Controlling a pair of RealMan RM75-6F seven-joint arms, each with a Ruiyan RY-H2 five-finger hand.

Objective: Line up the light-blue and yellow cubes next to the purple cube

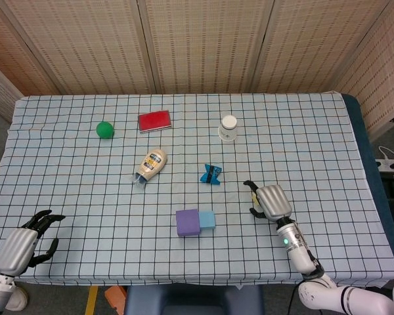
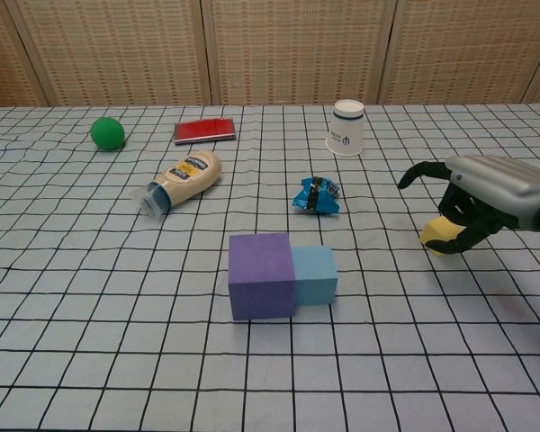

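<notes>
Near the worktop's (image 1: 328,138) front edge, the purple cube (image 2: 261,275) and light-blue cube (image 2: 314,274) touch, their row running left-right. Well apart to the right, the right hand (image 2: 486,193) is open by the yellow cube (image 2: 439,234) (seen only from the chest). The left hand (image 1: 25,244), empty and fingers spread, shows only in the head view.

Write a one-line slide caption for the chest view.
Right hand is open by the yellow cube, right of the light-blue cube touching the purple cube.
</notes>
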